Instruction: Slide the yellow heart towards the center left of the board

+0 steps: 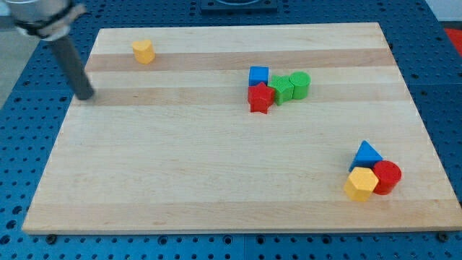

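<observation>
At the view's left edge of the wooden board point(216, 180), my tip point(86, 96) rests on the surface; it is a plain dark rod with nothing to spread or pinch, and it touches no block. Just to its right and nearer the view's top sits the yellow heart point(144, 51), alone in the board's upper left, near the tip but apart from it. Right of centre, toward the top, four blocks huddle together: a blue cube point(258, 75), a red star point(260, 97) just below it, a green star point(282, 88) and a green cylinder point(300, 84) at the cluster's right. At the lower right, a blue triangle point(368, 154), a yellow hexagon point(361, 183) and a red cylinder point(387, 177) press against one another.
</observation>
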Robot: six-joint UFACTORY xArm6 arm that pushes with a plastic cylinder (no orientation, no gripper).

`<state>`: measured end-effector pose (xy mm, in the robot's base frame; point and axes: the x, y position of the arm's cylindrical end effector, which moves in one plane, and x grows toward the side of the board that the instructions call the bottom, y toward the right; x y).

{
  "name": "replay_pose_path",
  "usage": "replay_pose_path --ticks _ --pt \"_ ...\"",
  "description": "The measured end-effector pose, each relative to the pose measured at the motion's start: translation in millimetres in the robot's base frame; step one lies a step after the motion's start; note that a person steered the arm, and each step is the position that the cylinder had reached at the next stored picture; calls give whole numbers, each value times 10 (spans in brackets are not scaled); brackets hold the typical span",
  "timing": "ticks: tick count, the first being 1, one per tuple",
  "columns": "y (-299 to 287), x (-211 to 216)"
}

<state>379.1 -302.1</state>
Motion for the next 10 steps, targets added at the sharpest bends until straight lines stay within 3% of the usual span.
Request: replay_pose_path --ticks 3,5,6,7,8,10 --pt "-26 2" --pt "22 -1002" --pt "383 -1155" --pt "920 -996" --pt "1049 -972" --pt "1306 -1459"
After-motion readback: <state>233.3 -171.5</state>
